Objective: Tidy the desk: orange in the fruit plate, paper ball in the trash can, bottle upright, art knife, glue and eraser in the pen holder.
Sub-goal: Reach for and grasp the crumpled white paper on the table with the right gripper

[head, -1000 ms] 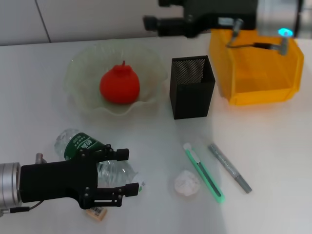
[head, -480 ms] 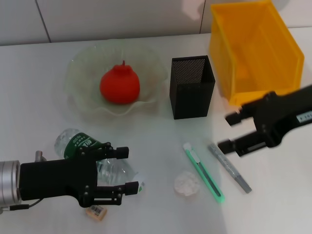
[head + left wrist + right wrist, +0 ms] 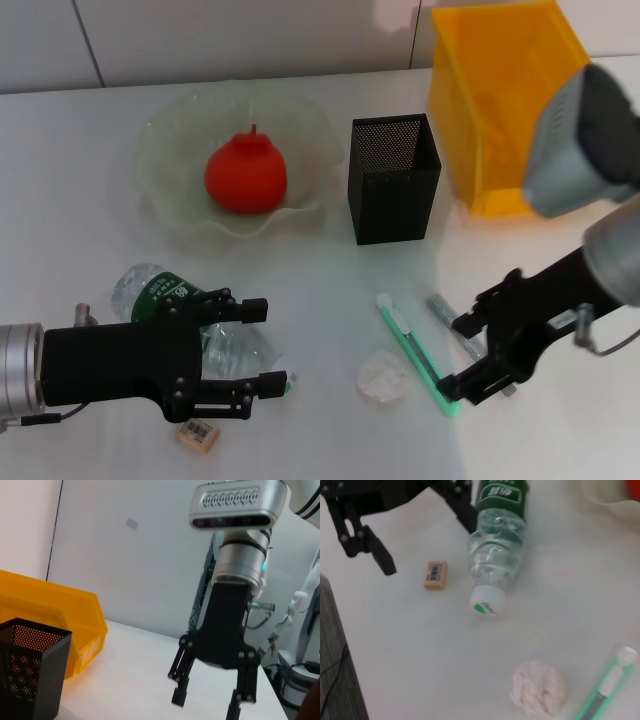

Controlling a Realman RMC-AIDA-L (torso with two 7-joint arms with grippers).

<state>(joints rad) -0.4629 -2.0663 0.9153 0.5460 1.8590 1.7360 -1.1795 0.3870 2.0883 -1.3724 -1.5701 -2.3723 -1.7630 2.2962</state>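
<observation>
The clear bottle point(image 3: 168, 296) with a green label lies on its side at the front left, its white cap point(image 3: 487, 600) pointing toward the table's middle. My left gripper point(image 3: 262, 347) hovers open by its neck end and holds nothing. Beside it lies the tan eraser point(image 3: 198, 434). My right gripper point(image 3: 460, 355) is open low over the green art knife point(image 3: 418, 352) and the grey glue stick point(image 3: 441, 305), which it partly hides. Just left of the knife rests the white paper ball point(image 3: 384, 376). The orange point(image 3: 246, 173) sits in the glass fruit plate point(image 3: 160, 205).
A black mesh pen holder point(image 3: 393, 178) stands behind the knife, with a yellow bin point(image 3: 505, 100) at the back right. The right wrist view shows the bottle point(image 3: 497, 555), eraser point(image 3: 435, 575), paper ball point(image 3: 538, 687) and left gripper point(image 3: 425, 532).
My right arm swung from over the yellow bin down to the front right, ending low over the knife and glue. The left gripper barely moved.
</observation>
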